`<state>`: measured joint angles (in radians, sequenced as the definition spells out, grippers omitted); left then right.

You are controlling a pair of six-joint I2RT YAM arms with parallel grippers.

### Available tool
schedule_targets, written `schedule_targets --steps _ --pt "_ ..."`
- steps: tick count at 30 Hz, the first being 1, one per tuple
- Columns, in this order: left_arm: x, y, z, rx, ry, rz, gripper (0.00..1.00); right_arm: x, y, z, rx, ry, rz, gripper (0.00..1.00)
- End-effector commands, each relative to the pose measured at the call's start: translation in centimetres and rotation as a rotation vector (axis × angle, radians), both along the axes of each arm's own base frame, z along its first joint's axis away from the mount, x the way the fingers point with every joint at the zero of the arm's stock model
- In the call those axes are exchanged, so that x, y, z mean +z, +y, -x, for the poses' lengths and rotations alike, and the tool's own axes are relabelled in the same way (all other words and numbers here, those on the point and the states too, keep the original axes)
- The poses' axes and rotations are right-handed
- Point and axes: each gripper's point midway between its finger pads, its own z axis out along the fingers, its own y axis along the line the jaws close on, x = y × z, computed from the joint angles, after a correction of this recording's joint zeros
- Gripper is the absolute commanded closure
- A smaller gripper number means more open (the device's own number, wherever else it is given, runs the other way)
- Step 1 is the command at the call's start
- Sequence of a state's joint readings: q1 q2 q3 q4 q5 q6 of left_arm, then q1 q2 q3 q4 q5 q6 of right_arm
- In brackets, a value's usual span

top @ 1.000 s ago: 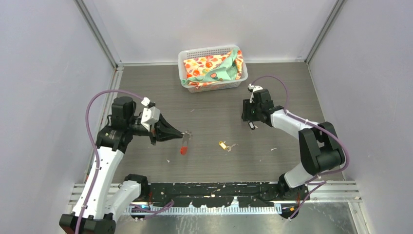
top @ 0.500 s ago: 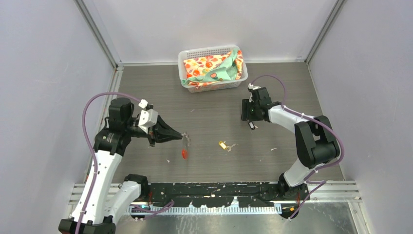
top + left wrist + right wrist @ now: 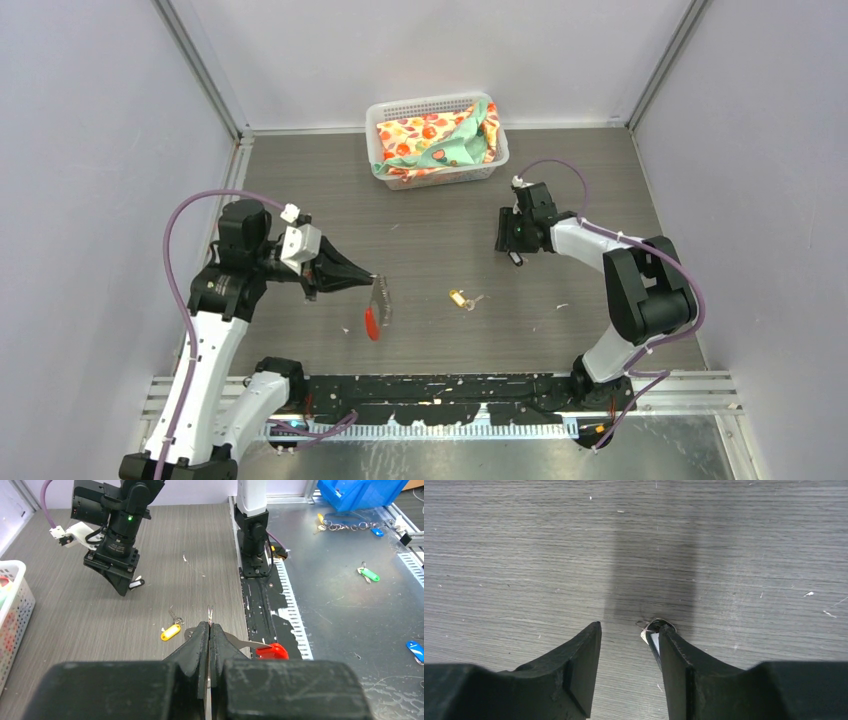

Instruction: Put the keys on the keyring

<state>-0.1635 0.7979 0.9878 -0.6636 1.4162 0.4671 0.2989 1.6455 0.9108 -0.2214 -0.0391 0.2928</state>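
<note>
Jaws of the left gripper (image 3: 210, 626) are pressed tightly together on a thin edge of the keyring (image 3: 380, 297), which hangs down from the tips as a short silver curve with a red tag (image 3: 371, 323) at its lower end. Seen from above, a brass-yellow key (image 3: 459, 298) with a small silver ring lies flat near the middle of the grey wood-grain surface (image 3: 430, 240). It serves as the landmark. The left gripper and the dangling keyring sit to the left of that key, near it but clearly apart from it. The red tag is at about the same depth as the key. The tag hangs well clear of the surface. The right gripper (image 3: 631, 626) is beyond the brass-yellow key and a little to its right, pointing down at the surface with its jaws apart. In the right wrist view, the other key (image 3: 653, 641) rests against the inner face of one finger. A sliver of silver blade and a thin wire ring are visible there, while the opposite finger stands well away from it. From above, this key is only a small dark speck under the gripper. Far behind the brass-yellow key, against the back wall, stands a white basket (image 3: 430, 101) holding a crumpled orange-and-green patterned cloth (image 3: 430, 135).
</note>
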Motion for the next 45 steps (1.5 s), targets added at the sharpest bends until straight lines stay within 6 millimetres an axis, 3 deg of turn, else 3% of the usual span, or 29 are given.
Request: schedule_targets --steps 1,4,15,29,30,33,36,40,45 --pt "1.8 0.0 1.0 -0.032 -0.044 0.025 1.00 0.6 0.9 -0.5 -0.007 -0.022 -0.055 0.52" --pt "1.9 0.0 1.0 -0.033 -0.046 0.025 1.00 0.5 0.9 -0.5 -0.011 -0.021 -0.062 0.61" --pt "2.1 -0.1 0.7 -0.032 -0.050 0.026 1.00 1.5 1.4 -1.0 -0.053 -0.012 -0.096 0.77" --pt "2.0 -0.1 0.8 -0.032 -0.052 0.026 1.00 3.2 3.4 -1.8 -0.066 -0.021 -0.197 0.89" --pt "2.0 0.0 0.8 -0.032 -0.053 0.026 1.00 3.5 3.3 -1.8 -0.061 -0.026 -0.190 0.86" --pt "2.1 0.0 0.8 -0.032 -0.055 0.027 1.00 4.6 2.1 -2.0 -0.036 -0.054 -0.114 0.60" --pt "2.1 -0.1 0.8 -0.033 -0.058 0.027 1.00 5.3 1.2 -1.6 0.022 -0.045 -0.035 0.41" --pt "2.1 -0.1 0.8 -0.034 -0.057 0.028 1.00 5.0 0.6 -0.6 0.078 0.023 0.032 0.39" --pt "2.2 -0.1 0.9 -0.034 -0.061 0.028 1.00 3.9 0.5 0.4 0.144 0.136 0.086 0.44"
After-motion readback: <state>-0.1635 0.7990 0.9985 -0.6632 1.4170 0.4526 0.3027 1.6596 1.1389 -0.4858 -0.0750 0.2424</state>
